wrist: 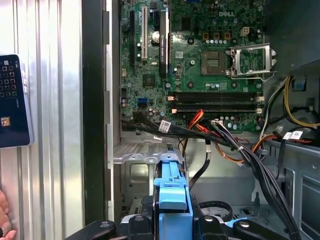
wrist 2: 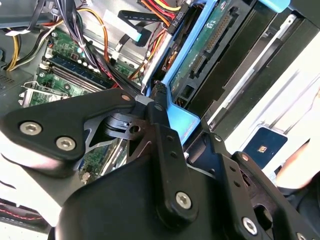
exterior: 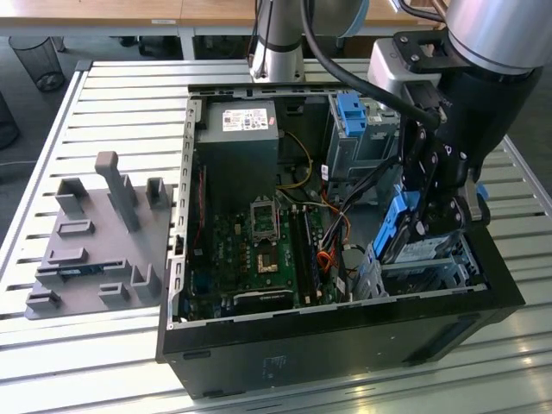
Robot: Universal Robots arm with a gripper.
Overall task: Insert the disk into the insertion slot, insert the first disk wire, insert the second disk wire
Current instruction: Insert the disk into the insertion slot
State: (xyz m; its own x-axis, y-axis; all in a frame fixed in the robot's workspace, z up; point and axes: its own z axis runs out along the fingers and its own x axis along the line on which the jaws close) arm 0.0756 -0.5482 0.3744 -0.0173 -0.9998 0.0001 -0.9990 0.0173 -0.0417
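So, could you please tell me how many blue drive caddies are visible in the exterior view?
2. One frames the disk held in the gripper, tilted over the insertion slot; the other sits in the taller grey cage. The arm may hide more.
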